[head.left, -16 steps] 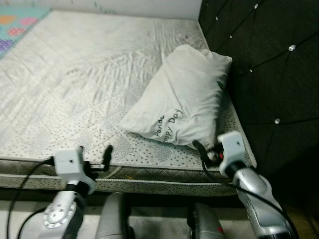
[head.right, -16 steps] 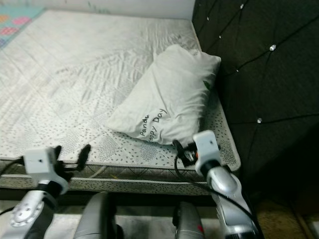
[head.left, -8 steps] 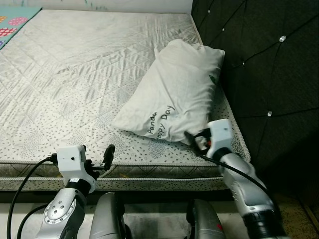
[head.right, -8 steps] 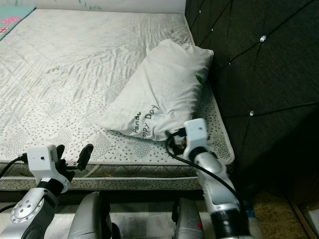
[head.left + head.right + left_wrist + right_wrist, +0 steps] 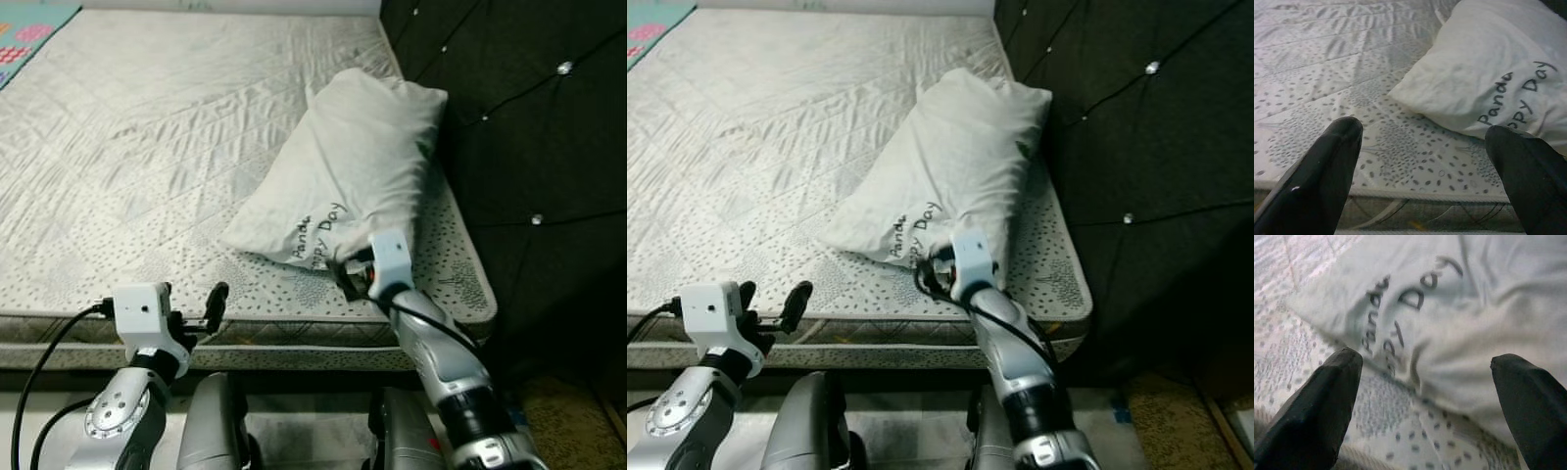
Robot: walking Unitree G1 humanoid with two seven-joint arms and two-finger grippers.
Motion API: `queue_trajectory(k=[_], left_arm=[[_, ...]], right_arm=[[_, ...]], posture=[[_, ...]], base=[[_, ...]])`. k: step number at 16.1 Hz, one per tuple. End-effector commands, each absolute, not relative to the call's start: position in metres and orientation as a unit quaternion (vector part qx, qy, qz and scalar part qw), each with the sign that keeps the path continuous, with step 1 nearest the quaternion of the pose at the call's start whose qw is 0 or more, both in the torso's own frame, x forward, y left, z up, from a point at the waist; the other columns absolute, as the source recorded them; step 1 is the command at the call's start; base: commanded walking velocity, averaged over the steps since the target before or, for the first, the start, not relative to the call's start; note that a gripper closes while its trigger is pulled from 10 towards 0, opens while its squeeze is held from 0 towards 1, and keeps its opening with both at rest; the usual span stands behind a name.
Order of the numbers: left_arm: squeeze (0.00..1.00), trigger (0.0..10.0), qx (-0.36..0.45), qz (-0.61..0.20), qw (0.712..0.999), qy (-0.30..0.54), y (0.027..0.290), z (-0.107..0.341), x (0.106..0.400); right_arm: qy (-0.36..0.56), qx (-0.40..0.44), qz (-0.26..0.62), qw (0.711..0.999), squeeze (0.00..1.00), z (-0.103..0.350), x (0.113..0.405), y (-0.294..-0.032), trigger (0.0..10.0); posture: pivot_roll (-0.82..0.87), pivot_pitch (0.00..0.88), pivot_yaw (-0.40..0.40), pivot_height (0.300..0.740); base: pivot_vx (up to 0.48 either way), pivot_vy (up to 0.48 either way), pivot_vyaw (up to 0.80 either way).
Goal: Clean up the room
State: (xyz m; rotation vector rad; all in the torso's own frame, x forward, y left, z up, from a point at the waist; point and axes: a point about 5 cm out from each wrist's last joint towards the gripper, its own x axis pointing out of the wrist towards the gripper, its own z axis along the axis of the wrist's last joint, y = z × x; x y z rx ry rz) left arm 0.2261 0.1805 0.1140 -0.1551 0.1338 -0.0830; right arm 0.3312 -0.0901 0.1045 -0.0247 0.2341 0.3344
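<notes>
Right gripper (image 5: 1422,396) has its fingers spread wide, hovering just over the mattress edge with the near corner of the pillow (image 5: 358,166) directly ahead between the two fingertips; nothing is held. In the left eye view its white wrist block sits at the pillow's near end, beside the printed lettering. Whether a fingertip touches the fabric: cannot tell.

Left gripper (image 5: 191,308) also spread open, empty, poised at the near edge of the mattress (image 5: 147,147), well apart from the pillow; in its wrist view the pillow lies ahead and to one side.

Pillow: white, lying flat on the mattress, at the side next to the headboard (image 5: 529,127). Long axis runs diagonally, near corner toward the robot's right gripper, far end angled toward and against the dark tufted headboard. Black handwriting-style print "Panda ... Day" at the near end.

Mattress: grey-white quilted, dotted pattern near edge. A colourful mat (image 5: 34,29) shows beyond the far left corner.
</notes>
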Motion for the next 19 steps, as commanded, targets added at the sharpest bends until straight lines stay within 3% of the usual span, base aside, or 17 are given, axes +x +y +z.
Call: queue_trajectory(k=[1,11,15,19], left_arm=[[0.0,10.0,-0.07,-0.039,0.994,0.069,0.182,0.117,0.223],[0.0,10.0,-0.078,-0.05,0.993,0.069,0.174,0.123,0.222],[0.0,10.0,-0.072,-0.048,0.994,0.066,0.179,0.126,0.221],[0.0,10.0,-0.075,-0.038,0.995,0.048,0.179,0.132,0.223]], right_arm=[[0.103,-0.012,0.143,0.984,0.0,0.107,0.335,-0.09,10.0],[0.055,0.019,0.119,0.991,0.0,0.116,0.334,-0.069,10.0],[0.045,0.026,0.126,0.991,0.0,0.117,0.333,-0.065,10.0],[-0.009,0.038,0.117,0.992,0.0,0.131,0.333,-0.066,10.0]], posture=[[-0.02,0.177,-0.014,0.596],[-0.01,0.229,0.019,0.596],[0.0,0.234,0.024,0.576],[-0.01,0.234,0.011,0.576]], base=[[0.0,0.0,0.0],[0.0,0.0,0.0],[0.0,0.0,0.0],[0.0,0.0,0.0]])
